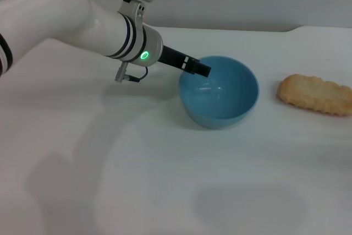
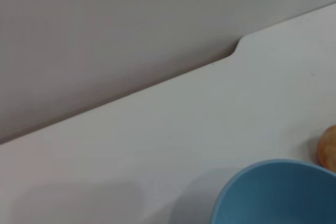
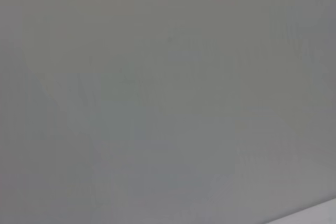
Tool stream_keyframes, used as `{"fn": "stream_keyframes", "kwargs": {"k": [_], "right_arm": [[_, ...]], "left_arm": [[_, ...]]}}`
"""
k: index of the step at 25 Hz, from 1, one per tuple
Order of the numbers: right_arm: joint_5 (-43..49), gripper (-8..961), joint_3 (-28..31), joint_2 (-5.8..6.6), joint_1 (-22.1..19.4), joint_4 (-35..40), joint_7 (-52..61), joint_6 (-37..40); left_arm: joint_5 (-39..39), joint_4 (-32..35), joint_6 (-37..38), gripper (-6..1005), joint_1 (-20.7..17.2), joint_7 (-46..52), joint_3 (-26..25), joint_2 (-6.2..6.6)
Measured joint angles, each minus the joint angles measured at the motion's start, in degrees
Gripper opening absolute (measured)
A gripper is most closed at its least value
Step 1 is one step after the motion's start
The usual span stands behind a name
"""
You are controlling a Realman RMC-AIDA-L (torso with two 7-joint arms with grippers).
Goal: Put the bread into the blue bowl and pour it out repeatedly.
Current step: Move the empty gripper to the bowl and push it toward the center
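Note:
The blue bowl (image 1: 223, 100) stands empty on the white table (image 1: 137, 180), near the middle. My left gripper (image 1: 199, 70) reaches in from the left and is shut on the bowl's left rim, with a dark finger (image 1: 193, 66) lying over the edge. The bread (image 1: 316, 94) lies flat on the table to the right of the bowl, golden-tan face up, apart from it. The left wrist view shows part of the bowl (image 2: 278, 195) and a sliver of the bread (image 2: 329, 148). My right gripper is out of view.
The table's far edge (image 1: 236, 27) meets a grey wall, with a step in the edge at the back right (image 1: 297, 27). The right wrist view shows only a plain grey surface.

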State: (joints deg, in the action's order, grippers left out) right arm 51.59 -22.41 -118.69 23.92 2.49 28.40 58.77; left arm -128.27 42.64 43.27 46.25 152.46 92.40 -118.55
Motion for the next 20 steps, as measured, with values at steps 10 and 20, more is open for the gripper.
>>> {"fn": "stream_keyframes", "kwargs": {"k": [10,20], "right_arm": [[0.1,686,-0.1,-0.06,-0.2,-0.2,0.0,-0.1],[0.3,684,-0.1,-0.1,-0.5,-0.3,0.0,-0.2]], "left_arm": [[0.6,-5.5,-2.2,813,1.5,0.0,1.9,-0.11],[3.0,-8.5,-3.8,812,1.5,0.0,2.3,-0.1]]}}
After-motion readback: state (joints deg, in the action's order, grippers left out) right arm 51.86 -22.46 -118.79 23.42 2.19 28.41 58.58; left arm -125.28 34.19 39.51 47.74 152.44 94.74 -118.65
